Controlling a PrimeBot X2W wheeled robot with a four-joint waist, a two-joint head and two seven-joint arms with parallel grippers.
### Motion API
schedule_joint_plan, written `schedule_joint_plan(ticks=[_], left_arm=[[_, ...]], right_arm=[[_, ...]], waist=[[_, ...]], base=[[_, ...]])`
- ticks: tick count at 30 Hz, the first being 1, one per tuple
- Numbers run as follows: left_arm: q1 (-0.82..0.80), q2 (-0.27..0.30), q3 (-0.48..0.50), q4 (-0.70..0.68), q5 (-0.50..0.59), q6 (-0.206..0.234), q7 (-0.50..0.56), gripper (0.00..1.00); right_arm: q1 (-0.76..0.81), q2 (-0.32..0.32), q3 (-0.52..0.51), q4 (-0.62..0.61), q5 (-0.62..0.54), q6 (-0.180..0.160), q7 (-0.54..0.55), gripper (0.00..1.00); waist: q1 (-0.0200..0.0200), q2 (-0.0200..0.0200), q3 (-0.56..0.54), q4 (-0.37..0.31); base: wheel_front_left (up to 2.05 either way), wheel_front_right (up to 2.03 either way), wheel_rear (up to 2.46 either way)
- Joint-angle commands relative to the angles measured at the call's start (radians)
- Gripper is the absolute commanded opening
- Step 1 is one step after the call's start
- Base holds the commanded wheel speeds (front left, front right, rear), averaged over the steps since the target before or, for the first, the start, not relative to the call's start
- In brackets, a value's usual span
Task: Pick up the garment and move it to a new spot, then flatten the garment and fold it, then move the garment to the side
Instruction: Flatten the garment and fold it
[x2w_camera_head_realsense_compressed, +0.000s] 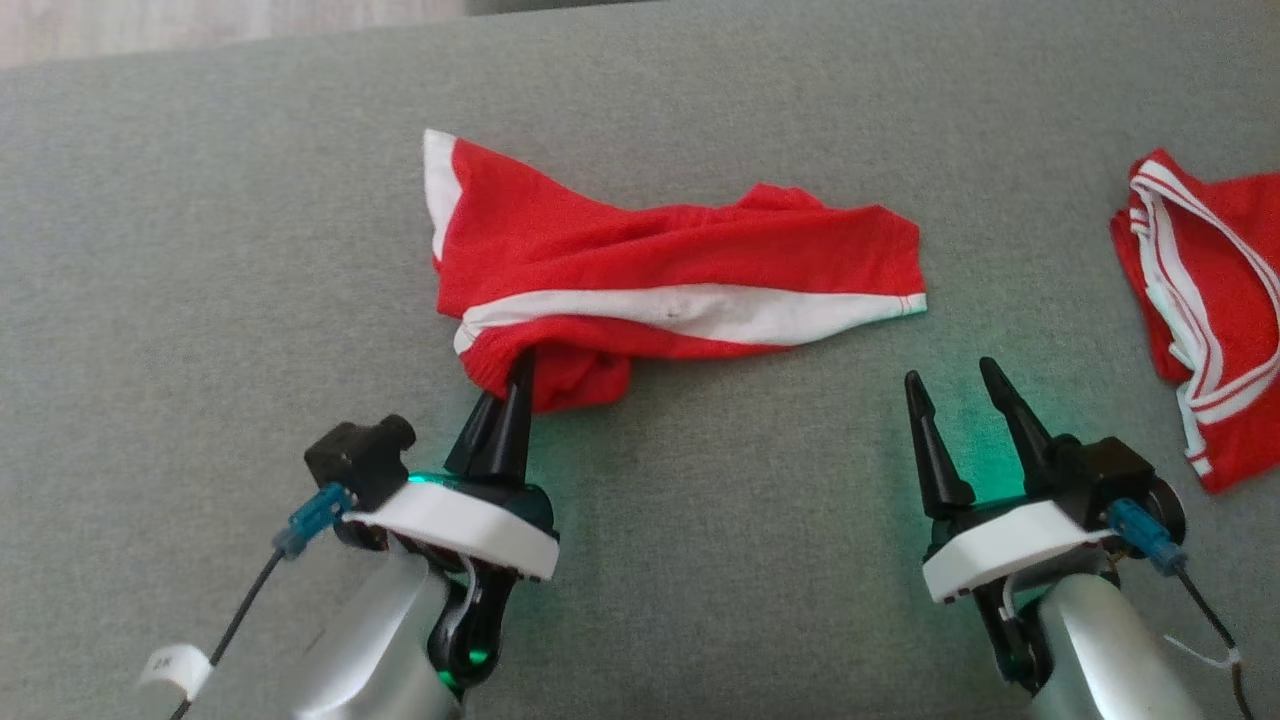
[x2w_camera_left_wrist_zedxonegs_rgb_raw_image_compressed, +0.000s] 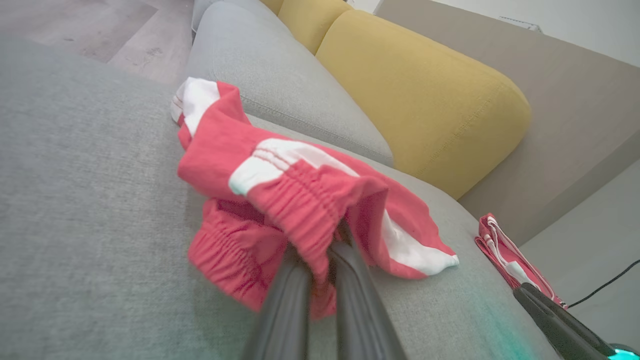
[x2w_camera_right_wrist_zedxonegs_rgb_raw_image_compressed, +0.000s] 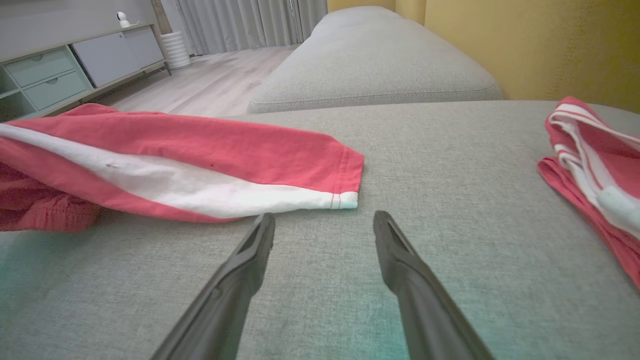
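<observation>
left gripper (x2w_camera_head_realsense_compressed: 520, 372), lower left of head view: both dark fingers pressed together, clamped on the gathered elastic waistband at the near-left end of the crumpled red fabric shorts with a white side stripe (x2w_camera_head_realsense_compressed: 660, 250). Left wrist view agrees: fingertips buried in the ruched band, cloth bunched over them. Shorts lie on the flat grey woven sofa seat (x2w_camera_head_realsense_compressed: 200, 330), roughly centre, long axis running left-right, white stripe facing up. One white-edged corner points to the far left, and a leg hem sits at the right end. Fabric is wrinkled, not flattened.

right gripper (x2w_camera_head_realsense_compressed: 951, 372), lower right: fingers spread wide, nothing between them, over bare seat just short of the shorts' right hem, not touching it.

Far right: bunched red garment with thin white stripes (x2w_camera_head_realsense_compressed: 1210, 300), well apart from the shorts. Rounded yellow back cushion (x2w_camera_left_wrist_zedxonegs_rgb_raw_image_compressed: 425, 90) sits behind the seat in the left wrist view.
</observation>
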Motion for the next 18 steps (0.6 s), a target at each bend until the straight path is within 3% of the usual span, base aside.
schedule_joint_plan(ticks=[1, 11, 12, 13, 14, 16, 18], left_arm=[[0.001, 0.023, 0.026, -0.035, 0.027, -0.006, -0.01, 0.0], [0.116, 0.107, 0.056, -0.07, 0.162, -0.006, -0.01, 0.0], [0.126, 0.113, 0.062, -0.065, 0.172, -0.006, -0.01, 0.21], [0.134, 0.121, 0.07, -0.058, 0.189, -0.006, -0.01, 0.49], [0.14, 0.126, 0.083, -0.045, 0.211, -0.006, -0.01, 1.0], [0.152, 0.123, 0.115, -0.012, 0.242, -0.003, -0.01, 1.0], [0.157, 0.117, 0.161, -0.005, 0.294, 0.028, -0.01, 1.0]], right_arm=[[-0.018, 0.008, 0.022, -0.02, 0.009, 0.003, -0.011, 1.0], [0.029, 0.02, 0.025, 0.023, 0.037, 0.003, -0.011, 1.0], [0.034, 0.021, 0.025, 0.025, 0.039, 0.003, -0.011, 1.0], [0.037, 0.022, 0.026, 0.026, 0.04, 0.003, -0.011, 1.0], [0.04, 0.022, 0.025, 0.027, 0.042, 0.003, -0.011, 1.0], [0.045, 0.024, 0.019, 0.024, 0.046, 0.003, -0.011, 1.0], [0.047, 0.025, 0.008, 0.013, 0.051, 0.003, -0.011, 1.0]], waist=[[-0.0001, 0.0, -0.018, 0.015], [-0.0001, 0.0, -0.106, 0.065], [-0.0001, 0.0, -0.108, 0.066], [-0.0001, 0.0, -0.11, 0.067], [-0.0001, 0.0, -0.111, 0.067], [-0.0001, 0.0, -0.114, 0.066], [-0.0001, 0.0, -0.114, 0.06]], base=[[0.0, 0.0, 0.0], [0.0, 0.0, 0.0], [0.0, 0.0, 0.0], [0.0, 0.0, 0.0], [0.0, 0.0, 0.0], [0.0, 0.0, 0.0], [0.0, 0.0, 0.0]])
